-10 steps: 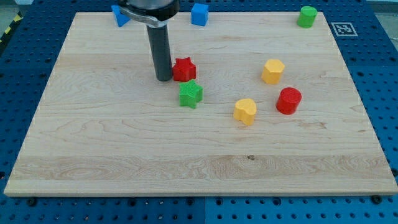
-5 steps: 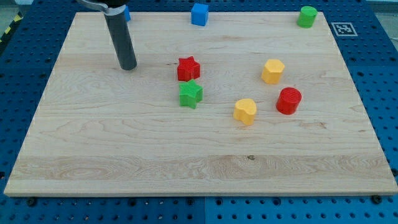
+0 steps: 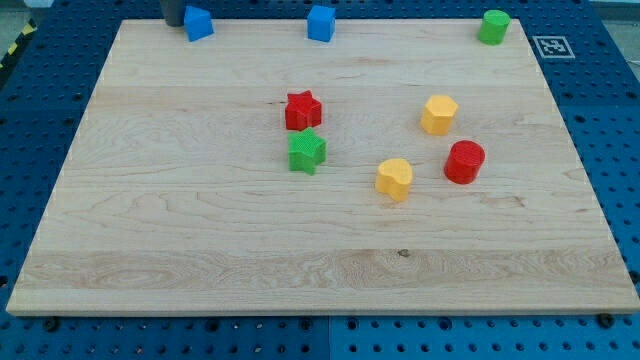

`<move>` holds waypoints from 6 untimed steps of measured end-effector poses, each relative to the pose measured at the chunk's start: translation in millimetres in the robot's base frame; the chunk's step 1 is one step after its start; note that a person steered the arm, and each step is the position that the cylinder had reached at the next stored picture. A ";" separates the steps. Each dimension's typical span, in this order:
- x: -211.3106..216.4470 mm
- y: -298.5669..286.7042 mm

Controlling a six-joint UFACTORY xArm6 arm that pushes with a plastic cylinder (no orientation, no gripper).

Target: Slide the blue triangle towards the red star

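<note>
The blue triangle lies at the top left edge of the wooden board. The red star sits near the board's middle, well down and to the right of the triangle. My tip shows only as a short dark stub at the view's top edge, just left of the blue triangle, touching or nearly touching it. The rest of the rod is out of frame.
A green star lies just below the red star. A blue cube sits at the top middle, a green cylinder at the top right. A yellow hexagon, a yellow heart-like block and a red cylinder lie right of centre.
My tip has moved from beside the red star up and left across the board to the top edge, left of the blue triangle. The red star and the blue triangle have moved slightly right.
</note>
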State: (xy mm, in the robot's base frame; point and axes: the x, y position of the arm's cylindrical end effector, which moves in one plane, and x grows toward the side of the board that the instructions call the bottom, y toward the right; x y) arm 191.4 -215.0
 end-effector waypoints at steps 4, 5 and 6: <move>25.9 51.5; 28.2 81.7; 28.2 112.5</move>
State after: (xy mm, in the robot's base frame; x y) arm 219.6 -102.6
